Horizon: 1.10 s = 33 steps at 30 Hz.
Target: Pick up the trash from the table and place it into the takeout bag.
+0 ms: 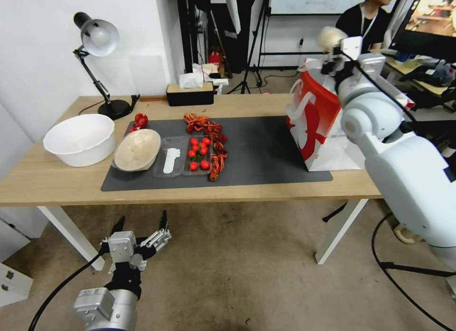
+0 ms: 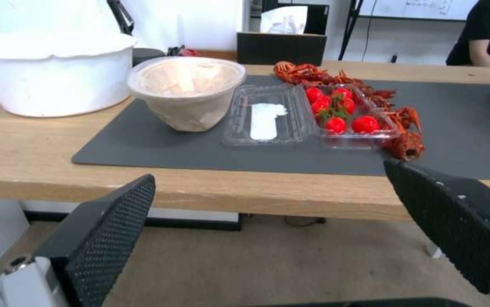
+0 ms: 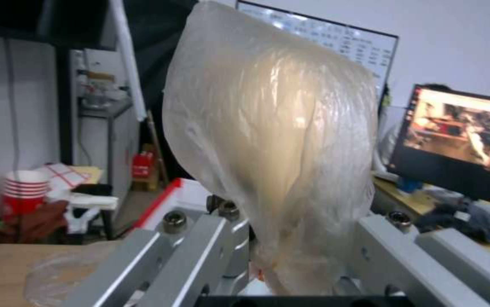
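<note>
White and bulky, the right arm rises in the head view beside the takeout bag (image 1: 317,127), which stands on the table (image 1: 266,191) at the far right end of the dark grey mat (image 1: 266,150). Its right hand (image 1: 339,48) is lifted above the bag's open top, gripping a knotted plastic bag (image 1: 330,36) of beige lump. Well left of the takeout bag on the mat lie a beige paper bowl (image 1: 137,149), sitting upright, and a crushed red can (image 1: 140,120). The left hand (image 1: 141,224) hangs low before the table's front edge, fingers spread wide, holding nothing.

From the left wrist, the bowl (image 2: 187,91) sits left of a clear tray of red tomatoes (image 2: 338,113).

From the right wrist, metal fingers (image 3: 199,251) pinch the plastic bag's (image 3: 273,149) neck.
</note>
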{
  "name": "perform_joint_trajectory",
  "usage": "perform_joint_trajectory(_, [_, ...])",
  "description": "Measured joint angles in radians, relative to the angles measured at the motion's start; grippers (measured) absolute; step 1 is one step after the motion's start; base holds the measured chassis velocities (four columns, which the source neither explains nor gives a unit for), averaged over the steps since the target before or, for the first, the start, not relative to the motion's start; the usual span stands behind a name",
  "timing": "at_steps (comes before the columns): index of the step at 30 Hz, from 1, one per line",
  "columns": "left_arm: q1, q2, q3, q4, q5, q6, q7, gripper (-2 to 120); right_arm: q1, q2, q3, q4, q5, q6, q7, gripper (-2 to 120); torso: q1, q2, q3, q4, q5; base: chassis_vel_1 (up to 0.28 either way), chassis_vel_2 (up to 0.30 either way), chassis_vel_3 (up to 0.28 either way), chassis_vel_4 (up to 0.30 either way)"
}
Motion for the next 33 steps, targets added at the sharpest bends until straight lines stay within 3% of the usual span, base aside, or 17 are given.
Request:
perform_joint_trajectory(5, [0.000, 0.000, 0.000, -0.001, 0.000, 0.000, 0.000, 100, -0.006, -0.007, 0.008, -0.006, 0.006, -0.001, 0.013, 13, 0.000, 0.000, 0.000, 0.0000, -0.0001, 0.000, 0.000, 0.000, 0.000])
perform_joint_trajectory(28, [0.003, -0.006, 0.004, 0.001, 0.000, -0.004, 0.000, 100, -0.013, 0.022, 0.007, -0.034, -0.030, 0.008, -0.003, 97, 0.000, 0.000, 0.000, 0.0000, -0.0002, 0.000, 0.000, 0.000, 0.000])
perform_joint_trajectory(33, [0.004, -0.005, 0.002, 0.000, -0.002, -0.004, 0.000, 100, -0.016, 0.026, 0.006, -0.033, -0.031, 0.009, -0.004, 100, 0.000, 0.000, 0.000, 0.0000, -0.0002, 0.000, 0.000, 0.000, 0.000])
